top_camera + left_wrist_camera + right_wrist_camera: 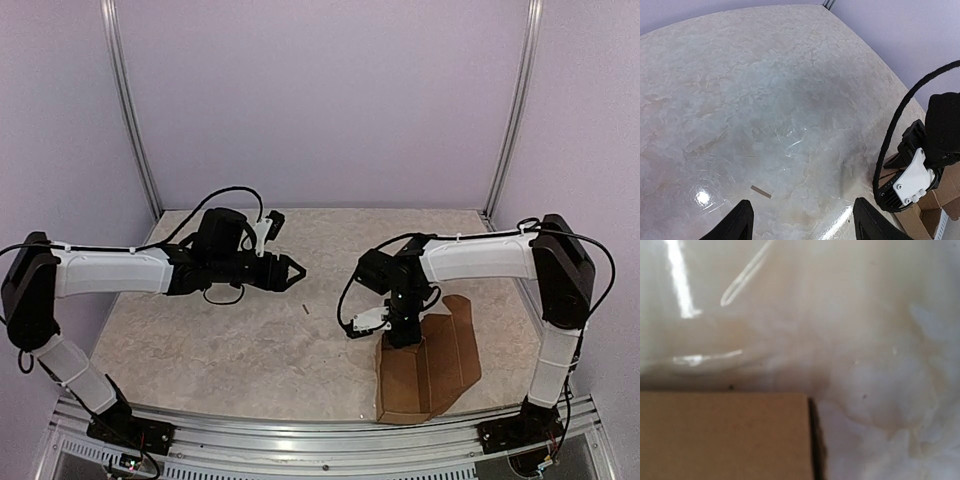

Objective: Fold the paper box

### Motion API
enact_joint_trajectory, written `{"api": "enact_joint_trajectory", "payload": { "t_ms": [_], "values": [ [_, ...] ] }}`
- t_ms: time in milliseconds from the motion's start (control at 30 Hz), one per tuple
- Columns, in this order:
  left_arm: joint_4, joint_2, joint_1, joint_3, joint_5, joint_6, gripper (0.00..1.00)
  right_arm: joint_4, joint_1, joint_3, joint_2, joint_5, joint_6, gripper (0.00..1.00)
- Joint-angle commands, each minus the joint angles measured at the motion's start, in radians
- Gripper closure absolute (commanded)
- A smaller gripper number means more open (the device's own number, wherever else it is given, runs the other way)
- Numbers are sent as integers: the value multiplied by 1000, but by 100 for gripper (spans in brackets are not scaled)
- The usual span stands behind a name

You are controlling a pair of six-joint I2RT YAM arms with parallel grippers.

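Observation:
The paper box (440, 370) is a brown cardboard blank lying partly flat at the table's near right, with creased panels and a flap raised at its left edge. My right gripper (405, 338) points straight down onto that left part. Its fingers do not show in the right wrist view, where a cardboard panel (725, 435) fills the lower left, very close. My left gripper (297, 270) hovers over the bare table left of centre, away from the box. In its own view the left gripper (801, 207) stands open with nothing between its fingers.
A tiny brown sliver (304, 309) lies on the marble-patterned table (220, 330) between the arms, and the sliver (761, 191) also shows just ahead of the left fingers. Metal posts and lilac walls close in the back and sides. A rail runs along the near edge.

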Motion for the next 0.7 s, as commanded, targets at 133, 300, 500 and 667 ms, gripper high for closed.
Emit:
{"api": "enact_joint_trajectory", "payload": {
  "t_ms": [133,300,500,667],
  "values": [
    [40,29,2,-19,14,-16,33,52,-10,-30,-29,22,10,100],
    [105,53,2,-61,29,-64,33,116,-11,-105,-33,34,7,100],
    [145,105,-6,-77,55,-103,33,200,-11,-164,-52,47,-3,100],
    [170,172,-38,-60,78,-131,33,243,-16,-115,-141,-44,-8,100]
  ]
}}
